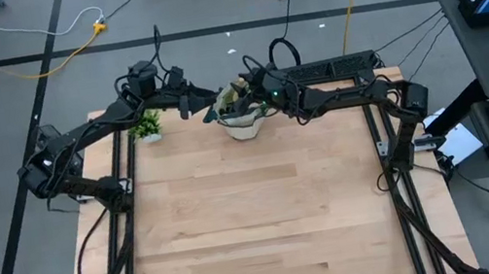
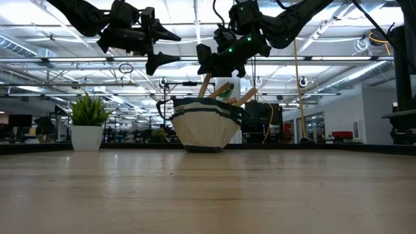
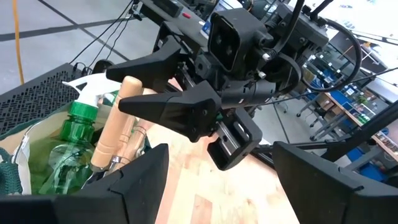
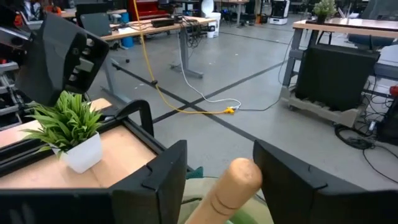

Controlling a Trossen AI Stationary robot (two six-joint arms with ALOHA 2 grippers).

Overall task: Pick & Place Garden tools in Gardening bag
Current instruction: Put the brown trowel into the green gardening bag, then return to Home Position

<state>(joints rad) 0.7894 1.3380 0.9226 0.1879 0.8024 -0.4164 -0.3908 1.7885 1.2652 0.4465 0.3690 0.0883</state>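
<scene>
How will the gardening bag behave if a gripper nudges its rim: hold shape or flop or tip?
The gardening bag is probably soft: its canvas wall flares and sags unevenly, so the rim would likely give. It looks top-heavy, with wooden handles and a green spray bottle sticking out above the rim, so a sideways push may tilt it. On smooth wood it may also slide.

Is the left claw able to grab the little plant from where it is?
Probably yes. The left claw hangs open above the table's far edge, between the plant and the bag. Nothing sits between claw and plant. The right claw is busy over the bag.
</scene>
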